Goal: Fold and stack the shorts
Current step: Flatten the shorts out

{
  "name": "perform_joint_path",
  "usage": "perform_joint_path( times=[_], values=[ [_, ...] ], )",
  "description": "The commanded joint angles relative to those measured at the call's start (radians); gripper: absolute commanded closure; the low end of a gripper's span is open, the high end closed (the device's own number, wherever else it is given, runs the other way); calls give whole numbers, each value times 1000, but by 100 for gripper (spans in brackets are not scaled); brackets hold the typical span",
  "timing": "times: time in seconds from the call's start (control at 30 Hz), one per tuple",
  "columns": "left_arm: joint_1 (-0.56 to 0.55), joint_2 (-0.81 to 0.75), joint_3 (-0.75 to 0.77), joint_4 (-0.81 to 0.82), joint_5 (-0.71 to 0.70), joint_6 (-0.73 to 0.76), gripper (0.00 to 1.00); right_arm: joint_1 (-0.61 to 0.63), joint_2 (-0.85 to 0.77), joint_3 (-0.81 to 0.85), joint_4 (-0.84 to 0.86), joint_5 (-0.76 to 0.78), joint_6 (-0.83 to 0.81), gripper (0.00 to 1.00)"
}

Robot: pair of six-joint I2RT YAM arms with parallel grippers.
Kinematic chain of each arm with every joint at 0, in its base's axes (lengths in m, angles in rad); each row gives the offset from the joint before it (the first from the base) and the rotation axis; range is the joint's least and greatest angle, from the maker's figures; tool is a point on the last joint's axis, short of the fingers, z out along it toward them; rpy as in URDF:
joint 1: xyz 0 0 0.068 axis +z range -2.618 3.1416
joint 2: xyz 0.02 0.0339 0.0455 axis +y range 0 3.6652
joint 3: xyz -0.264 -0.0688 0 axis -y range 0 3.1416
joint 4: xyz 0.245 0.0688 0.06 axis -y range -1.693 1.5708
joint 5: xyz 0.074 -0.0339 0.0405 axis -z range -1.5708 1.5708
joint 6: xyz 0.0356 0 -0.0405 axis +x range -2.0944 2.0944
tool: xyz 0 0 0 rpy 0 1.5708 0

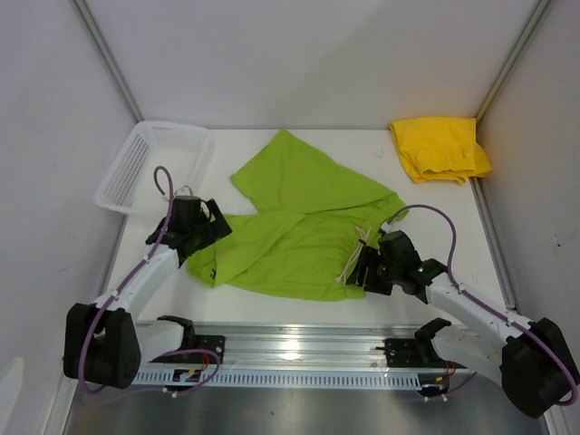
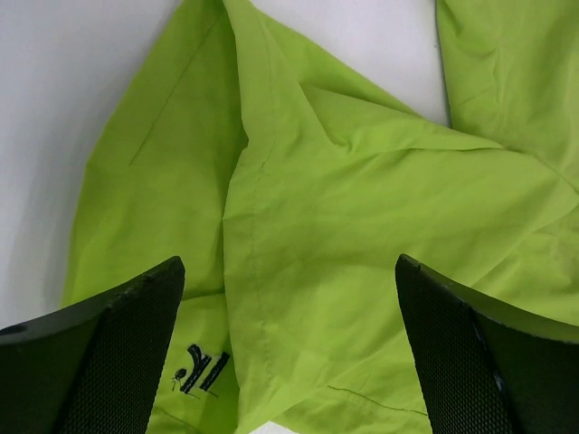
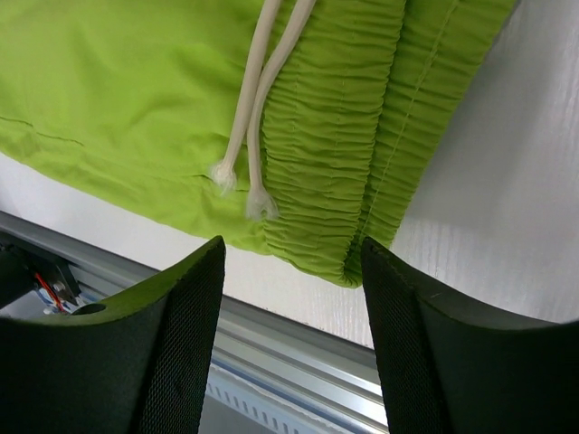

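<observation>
The lime green shorts [image 1: 299,231] lie spread across the middle of the table, partly folded over. The yellow shorts [image 1: 441,148] sit folded at the back right corner. My left gripper [image 1: 213,237] hangs wide open over the green shorts' left leg hem; in the left wrist view the gripper [image 2: 289,271] frames the cloth [image 2: 362,199] and a small dark logo [image 2: 194,371]. My right gripper [image 1: 356,270] is at the waistband end. In the right wrist view it [image 3: 291,246] stands open, with the gathered waistband corner [image 3: 348,253] just beyond the fingertips and the white drawstring [image 3: 249,117] lying on the cloth.
A white mesh basket [image 1: 154,163] stands at the back left. An aluminium rail [image 1: 299,340] runs along the table's near edge, just below the right fingers [image 3: 181,325]. White walls enclose the table on three sides.
</observation>
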Motion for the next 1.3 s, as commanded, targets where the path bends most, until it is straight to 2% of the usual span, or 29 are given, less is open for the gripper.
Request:
perform_joint_path(
  times=[0.0,0.1,0.2,0.33,0.37,0.47,0.53,0.67,0.83,0.9,1.17,1.23,1.27],
  values=[
    [18,11,-12,68,17,1,1,27,13,-6,49,8,16,37],
    [28,19,-34,101,20,-2,1,41,7,-29,70,2,24,40],
    [39,13,-61,154,38,-4,1,56,-19,-62,106,-7,47,56],
    [47,28,-81,209,49,14,1,79,-41,-74,83,10,59,68],
    [47,36,-84,231,47,21,1,79,-47,-77,77,19,60,79],
    [56,43,-103,295,53,30,3,79,-73,-76,41,44,60,100],
    [58,53,-118,331,56,30,6,79,-82,-74,23,50,60,100],
    [59,108,-112,429,56,66,21,79,-92,-80,11,53,64,100],
    [67,212,-106,505,35,82,28,79,-113,-88,-6,56,68,100],
    [76,244,-92,504,53,71,33,79,-124,-88,-12,59,70,100],
    [96,315,-39,453,26,53,37,79,-156,-92,-29,51,73,100],
    [102,330,-20,458,35,51,41,79,-171,-91,-44,50,73,100],
    [104,345,-11,467,44,51,49,79,-179,-91,-52,48,74,100]
  ],
)
